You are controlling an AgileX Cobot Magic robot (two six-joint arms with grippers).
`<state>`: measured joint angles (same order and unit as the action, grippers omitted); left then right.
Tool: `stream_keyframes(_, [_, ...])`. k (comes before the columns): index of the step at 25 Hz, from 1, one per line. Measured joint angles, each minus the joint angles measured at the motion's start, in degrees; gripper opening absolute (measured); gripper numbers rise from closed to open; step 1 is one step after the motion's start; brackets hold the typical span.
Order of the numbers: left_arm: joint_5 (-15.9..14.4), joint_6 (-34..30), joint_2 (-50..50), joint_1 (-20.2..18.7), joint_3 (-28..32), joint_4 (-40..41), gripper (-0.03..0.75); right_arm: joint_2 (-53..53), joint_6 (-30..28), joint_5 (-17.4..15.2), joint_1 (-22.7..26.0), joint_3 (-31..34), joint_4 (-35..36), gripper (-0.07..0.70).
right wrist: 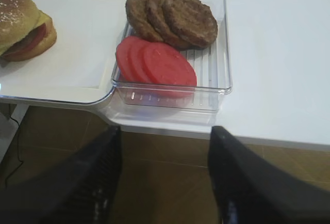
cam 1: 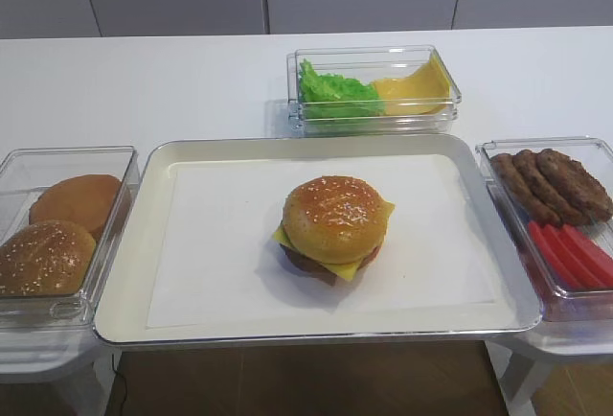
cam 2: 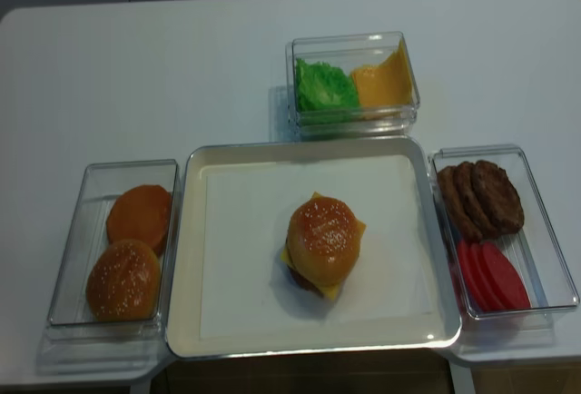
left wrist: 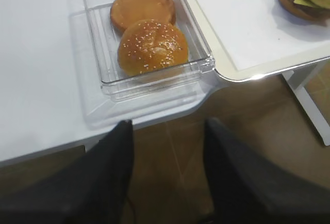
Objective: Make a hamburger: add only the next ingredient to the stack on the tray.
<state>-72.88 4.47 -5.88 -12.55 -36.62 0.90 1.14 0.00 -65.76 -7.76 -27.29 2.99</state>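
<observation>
Sesame bun top (cam 1: pixel 333 217) caps the stack on the tray (cam 1: pixel 134 243), white table (cam 1: pixel 144 80).

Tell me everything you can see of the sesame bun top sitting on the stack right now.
The sesame bun top is a round, glossy golden-brown dome, pale seeds across its crown. It rests roughly level on the yellow cheese slice, whose corners stick out beneath it, capping the stack near the middle of the tray. No gripper touches it.
</observation>
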Motion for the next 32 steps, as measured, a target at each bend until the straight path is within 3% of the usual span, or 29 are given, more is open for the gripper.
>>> stream_keyframes(7, [-0.44,0.00,6.40,0.00,1.43,-0.22,0.333,0.00,0.00,0.00,0.00,0.00,0.00,0.405])
stream_keyframes(18, [-0.49,0.00,6.94,0.00,5.99,-0.90,0.333,0.00,0.00,0.00,0.00,0.00,0.00,0.405])
stream_keyframes(24, [3.75,-0.36,6.94,0.00,8.27,-1.21,0.314,0.00,0.00,0.00,0.00,0.00,0.00,0.405])
stream_keyframes(32, [4.54,-0.77,6.94,0.00,8.53,-1.21,0.302,0.00,0.00,0.00,0.00,0.00,0.00,0.405])
